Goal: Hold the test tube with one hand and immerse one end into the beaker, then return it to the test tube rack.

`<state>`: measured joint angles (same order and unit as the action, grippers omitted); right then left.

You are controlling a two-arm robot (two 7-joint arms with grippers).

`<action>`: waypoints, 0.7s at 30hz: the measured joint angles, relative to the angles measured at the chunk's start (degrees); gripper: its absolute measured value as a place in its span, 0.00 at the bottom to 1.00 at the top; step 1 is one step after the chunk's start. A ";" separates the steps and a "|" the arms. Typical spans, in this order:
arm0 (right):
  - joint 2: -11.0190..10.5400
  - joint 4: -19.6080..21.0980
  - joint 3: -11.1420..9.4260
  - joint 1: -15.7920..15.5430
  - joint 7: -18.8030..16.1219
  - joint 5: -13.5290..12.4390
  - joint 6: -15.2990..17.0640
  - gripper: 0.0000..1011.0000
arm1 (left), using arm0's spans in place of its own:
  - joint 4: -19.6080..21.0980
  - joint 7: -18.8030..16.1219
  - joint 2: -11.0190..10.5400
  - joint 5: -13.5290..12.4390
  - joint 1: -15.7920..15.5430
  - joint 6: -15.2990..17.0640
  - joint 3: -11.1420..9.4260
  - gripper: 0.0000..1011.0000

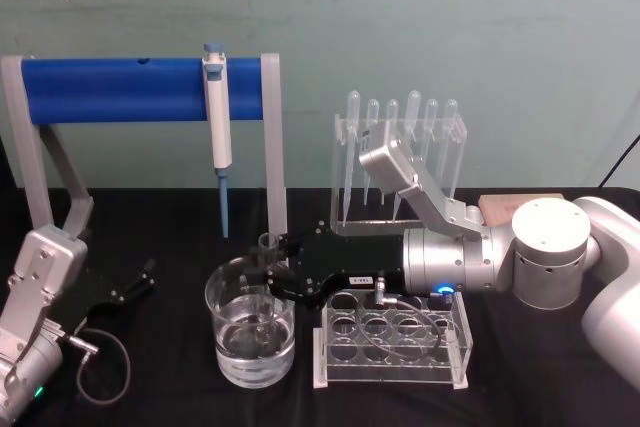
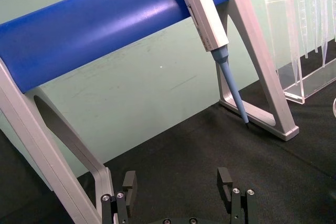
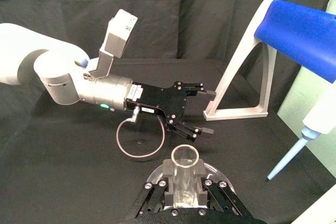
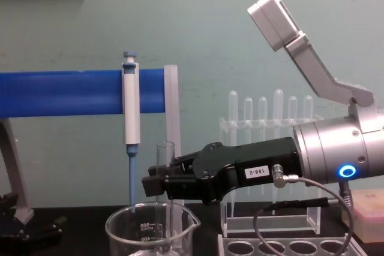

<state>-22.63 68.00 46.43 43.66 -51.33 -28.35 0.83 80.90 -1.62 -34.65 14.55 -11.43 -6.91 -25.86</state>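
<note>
Right gripper (image 1: pixel 281 271) pinches the upright test tube (image 4: pixel 165 155), tip in the beaker (image 1: pixel 224 339) beneath: immersion. Next, likely a straight lift, then the test tube rack (image 1: pixel 395 373) below its wrist. Left gripper (image 1: pixel 136 283) idles far off, jaws apart.

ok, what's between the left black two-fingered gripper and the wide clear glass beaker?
Nothing. Head view: bare black tabletop runs from the open left gripper to the beaker. The right gripper holds the glass test tube in it.
</note>
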 joint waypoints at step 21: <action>0.00 0.00 0.00 0.00 0.00 0.00 0.00 0.22 | 0.00 0.00 0.00 0.00 0.00 0.00 0.00 0.99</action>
<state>-22.63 68.00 46.43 43.66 -51.33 -28.35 0.83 80.90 -1.62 -34.65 14.55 -11.43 -6.91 -25.86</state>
